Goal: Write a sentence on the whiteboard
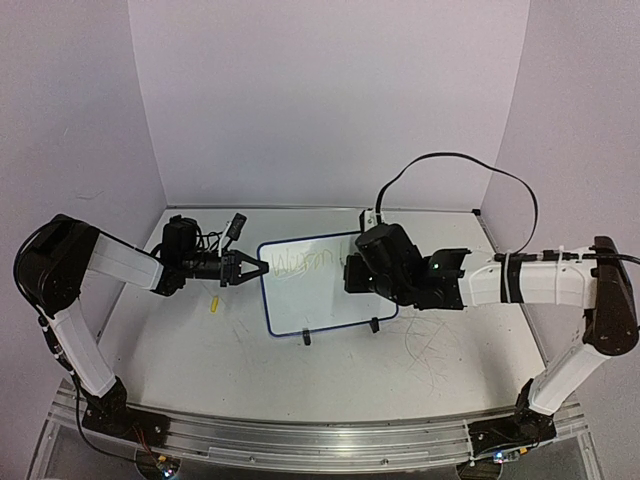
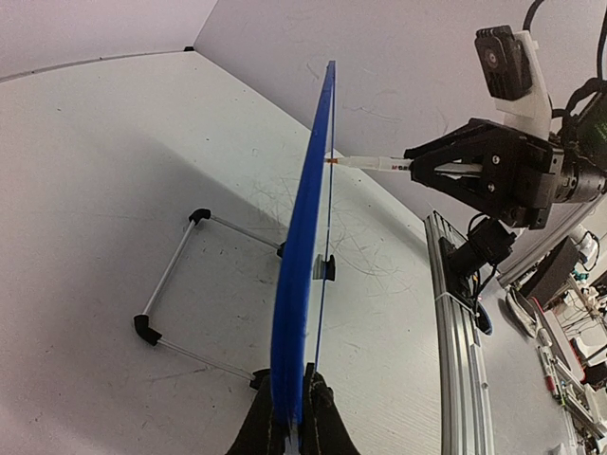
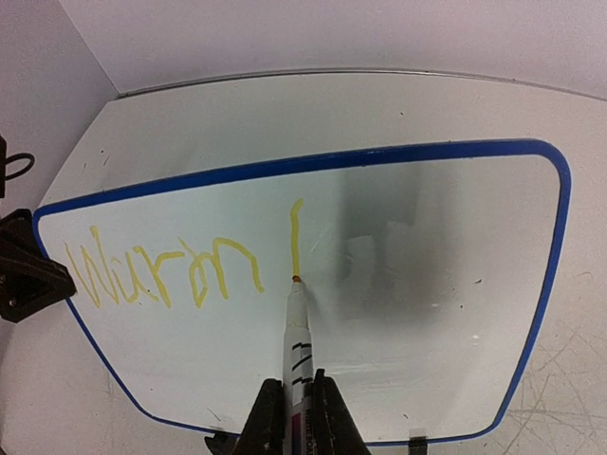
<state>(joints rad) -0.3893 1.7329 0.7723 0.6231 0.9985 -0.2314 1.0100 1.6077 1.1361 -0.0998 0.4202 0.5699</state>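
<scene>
The whiteboard (image 1: 330,300) stands tilted on its feet mid-table, blue-framed. My left gripper (image 1: 262,268) is shut on its left edge; in the left wrist view the board (image 2: 305,237) is edge-on between the gripper (image 2: 287,370). My right gripper (image 3: 295,376) is shut on a white marker (image 3: 297,332) whose tip touches the board (image 3: 427,313). The sentence (image 3: 161,270) is one yellow word, with a fresh vertical stroke (image 3: 296,237) ending at the marker tip. In the top view the right gripper (image 1: 350,272) hides the board's right end.
A small yellow cap (image 1: 214,305) lies on the table left of the board. Grey scribbles (image 1: 430,355) mark the tabletop at the right. The board's wire stand (image 2: 171,275) juts out behind it. White walls close the back and sides; a metal rail (image 1: 300,440) runs along the near edge.
</scene>
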